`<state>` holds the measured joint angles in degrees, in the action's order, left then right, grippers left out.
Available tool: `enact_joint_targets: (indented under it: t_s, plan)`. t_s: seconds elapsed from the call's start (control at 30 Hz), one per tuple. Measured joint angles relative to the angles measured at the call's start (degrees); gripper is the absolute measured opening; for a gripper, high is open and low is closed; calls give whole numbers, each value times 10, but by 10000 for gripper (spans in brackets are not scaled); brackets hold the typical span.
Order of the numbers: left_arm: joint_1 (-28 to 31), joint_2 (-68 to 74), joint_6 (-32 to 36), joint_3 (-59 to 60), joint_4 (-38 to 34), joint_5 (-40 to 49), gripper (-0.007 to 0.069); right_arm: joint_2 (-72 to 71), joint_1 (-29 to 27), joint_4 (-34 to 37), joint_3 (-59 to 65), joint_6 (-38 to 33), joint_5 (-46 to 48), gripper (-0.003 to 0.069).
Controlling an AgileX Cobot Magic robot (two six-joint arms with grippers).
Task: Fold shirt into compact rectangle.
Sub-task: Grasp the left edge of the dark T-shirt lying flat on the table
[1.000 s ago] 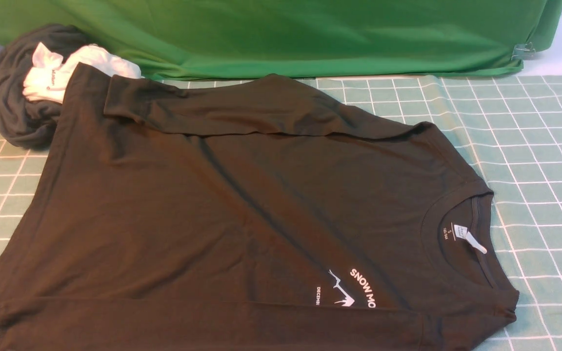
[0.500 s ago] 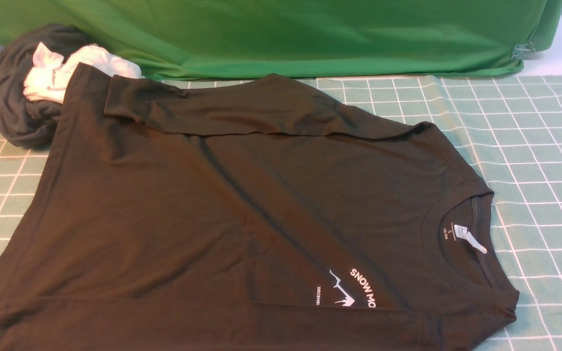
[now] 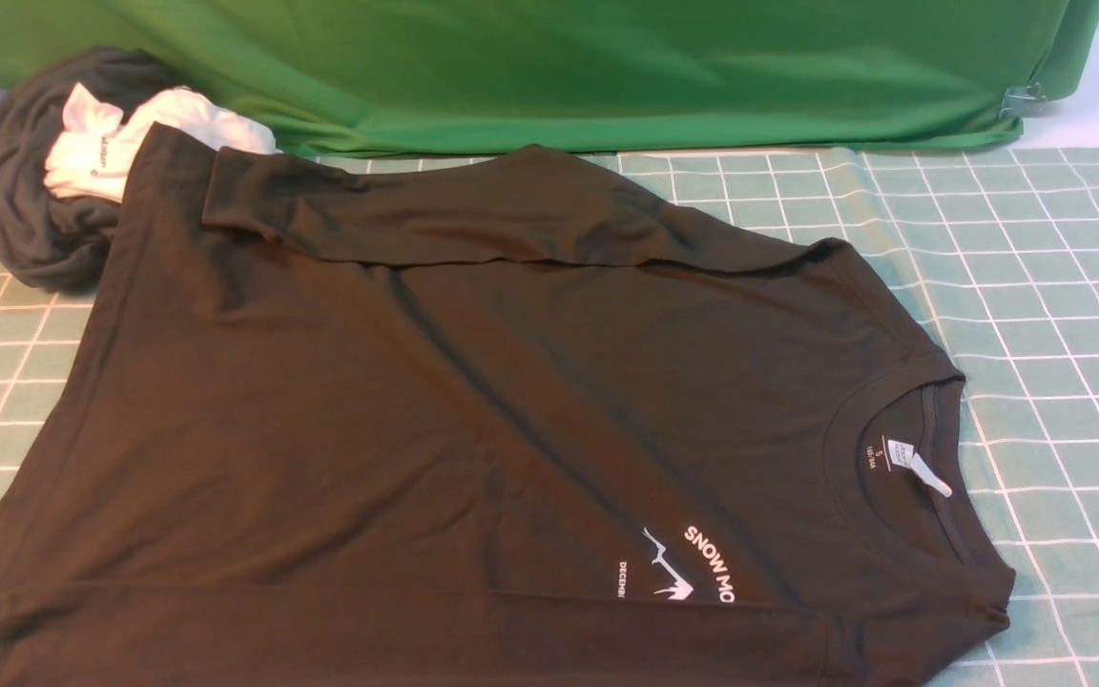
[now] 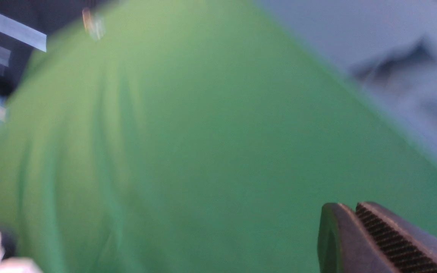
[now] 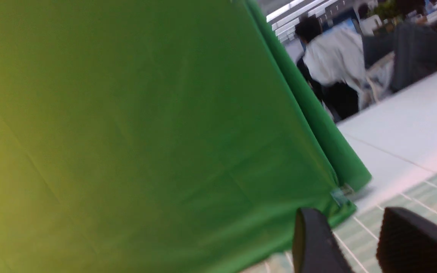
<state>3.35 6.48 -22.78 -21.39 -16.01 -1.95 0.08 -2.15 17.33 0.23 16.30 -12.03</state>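
Across the centre of the front view lies the shirt [image 3: 473,410]: black-brown, long-sleeved, spread flat on the worktop's green checked cloth [image 3: 1055,286]. It takes up most of the frame and runs off the bottom edge. Its collar points to the right, with the white neck tag [image 3: 912,463] showing inside the neckline. The white chest print [image 3: 693,563] sits lower centre-right, turned sideways and partly cut off by a fold. One sleeve [image 3: 397,215] is folded over the body along the upper edge. A second folded band of fabric [image 3: 416,630] runs along the bottom of the frame.

At the upper left, the shirt's corner overlaps a crumpled dark grey garment [image 3: 34,210] with a small white garment [image 3: 120,143] bunched on top of it. A green backdrop [image 3: 559,67] hangs across the top of the frame, and a metal clip [image 3: 1025,98] sits at its right end.

Neither arm shows in the front view.

- Left wrist view: the left end effector [image 4: 353,207] sits in the lower right corner, its ribbed fingers together on nothing. Blurred green backdrop fills the view beyond.
- Right wrist view: the right end effector [image 5: 349,220] is at the lower right, its fingers apart, with checked cloth visible through the gap. A blurred person [image 5: 332,64] stands beyond the backdrop's edge.
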Motion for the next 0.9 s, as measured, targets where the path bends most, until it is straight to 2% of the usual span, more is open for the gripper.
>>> enact_joint_targets:
  t_s: [0.1,0.2,0.27,0.33,0.4,0.47,0.53,0.57,0.63,0.77,0.9]
  plan:
    - [0,97,42,-103,25,197,14,0,0,3,0,4,-12,244]
    - [0,209,122,-168,29,359,14,0,0,4,1,28,-34,244]
    - [0,269,147,-189,31,440,14,-1,2,5,1,61,-42,239]
    - [0,354,170,-197,40,550,14,-1,15,2,-24,99,1,185]
    - [0,418,178,-194,51,606,14,1,35,-14,-82,95,75,101]
    - [0,448,188,-192,58,620,14,8,48,-20,-114,79,120,66]
    - [0,502,204,-189,77,630,14,40,86,-27,-186,23,205,30]
    - [0,505,205,-189,79,630,14,48,89,-28,-198,13,213,29]
    - [0,539,204,-189,97,609,14,107,133,-29,-273,-38,312,20]
    - [0,564,202,-189,100,558,14,211,206,-30,-367,-99,440,19]
    - [0,592,178,-189,116,514,14,315,279,-30,-404,-143,515,21]
